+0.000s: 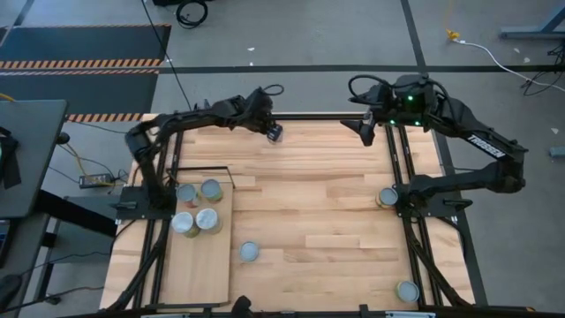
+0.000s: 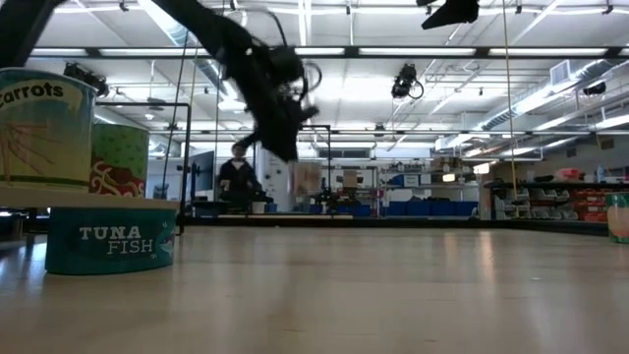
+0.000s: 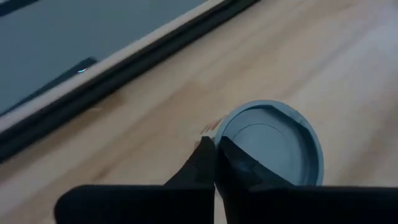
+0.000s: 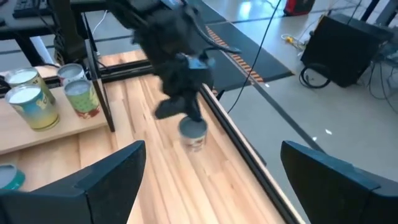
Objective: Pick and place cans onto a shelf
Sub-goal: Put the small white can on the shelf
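Left end effector (image 1: 274, 132) sits at the far edge of the surface (image 1: 327, 212), fingers pinched together right over a can (image 4: 193, 134). The left wrist view shows the fingertips (image 3: 214, 168) meeting at the lid rim with nothing visibly between them (looks like a missed grab, my guess). Can hangs tilted off the surface, held by its rim. The shelf (image 1: 199, 265) lies well toward the left front, four cans (image 1: 196, 208) already on it. Right end effector (image 1: 366, 131) hovers wide open at the far right, farther from this can.

Left gripper (image 1: 274, 133) closed, far edge; right gripper (image 1: 367, 131) spread wide.
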